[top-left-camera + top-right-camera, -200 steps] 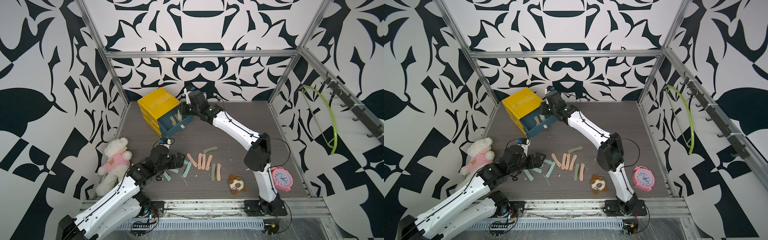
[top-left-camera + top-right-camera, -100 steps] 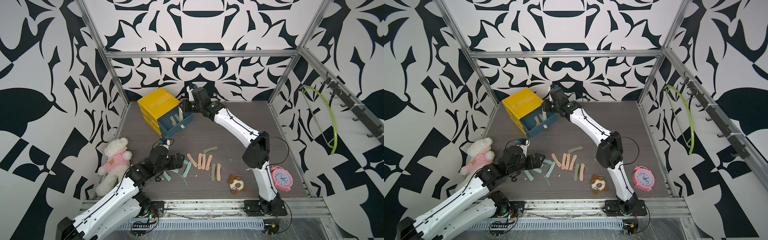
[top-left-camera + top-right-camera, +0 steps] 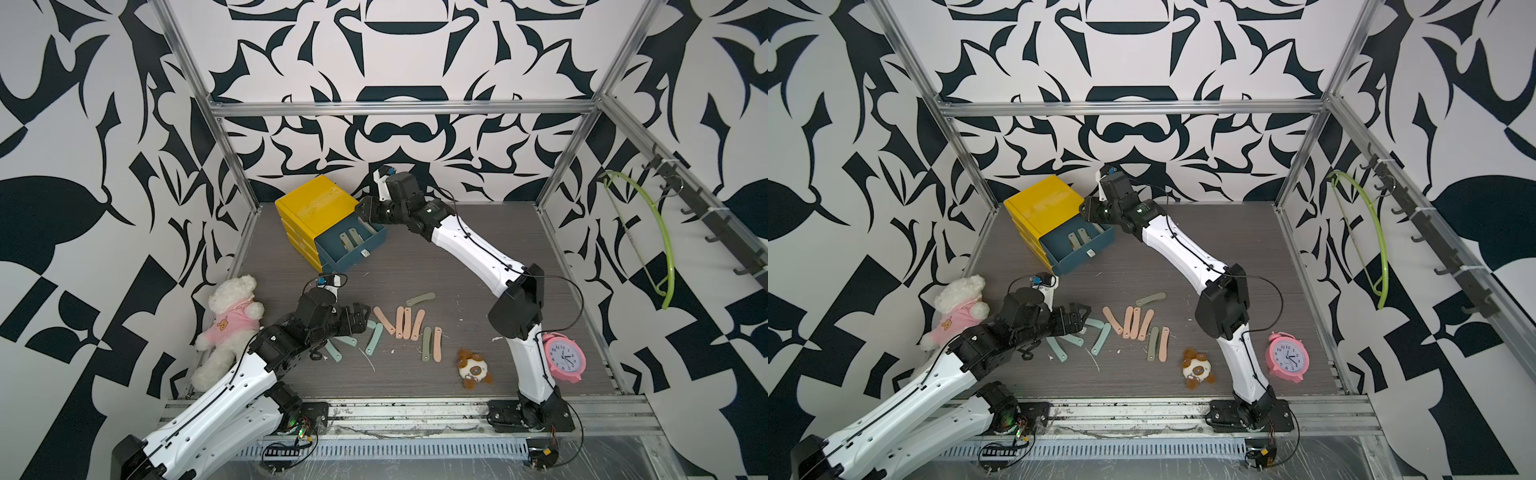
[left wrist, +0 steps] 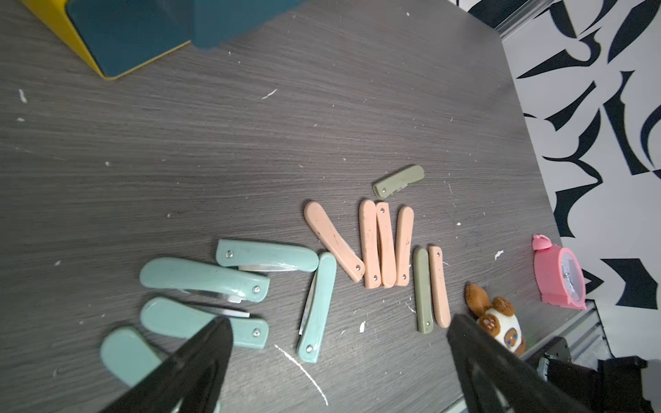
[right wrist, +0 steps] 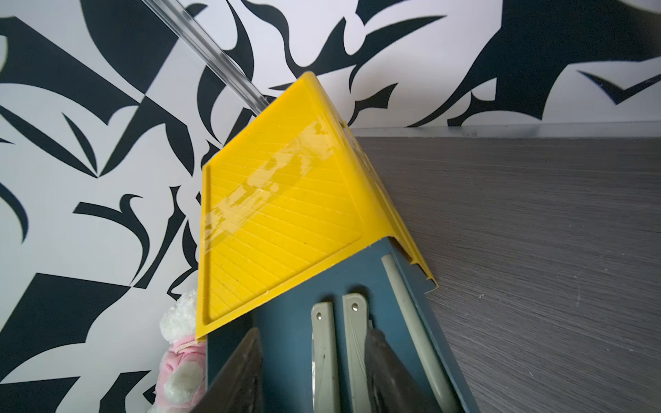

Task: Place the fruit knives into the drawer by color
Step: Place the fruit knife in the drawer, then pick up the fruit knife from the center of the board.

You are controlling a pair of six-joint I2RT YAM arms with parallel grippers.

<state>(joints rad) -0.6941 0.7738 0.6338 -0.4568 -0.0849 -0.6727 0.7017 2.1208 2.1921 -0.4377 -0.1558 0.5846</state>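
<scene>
Three olive-sage knives (image 5: 323, 343): laid in the open blue drawer (image 3: 353, 257) of the yellow cabinet (image 3: 318, 203), one of them along the side wall.
Twelve knives on the table (image 3: 457, 249): five mint-teal knives (image 4: 204, 277), five peach-pink knives (image 4: 370, 246) and two loose olive knives (image 4: 422, 289), bunched together.
Right gripper (image 5: 315, 336): jaws parted over the drawer, nothing clasped; two of the laid knives are straddled.
Left gripper (image 4: 338, 321): spread wide and empty, poised low over the teal cluster.
Risk, drawer: a finger could be caught on the rim on the way out, and the cabinet, probably light, dragged.
Risk, pick: the teal knives lie close together, some with blade edges showing, so two could be pinched at once or one flicked aside.
Risk, sorting: only one drawer is seen open, so teal could be mixed with olive there.
In the way: the drawer mouth is occupied by the right arm.
Around: teddy bear (image 3: 230, 318) beside the left arm; small plush toy (image 3: 473, 368) near the knives; pink alarm clock (image 3: 563, 357) and green hanger (image 3: 648, 232) well apart.
</scene>
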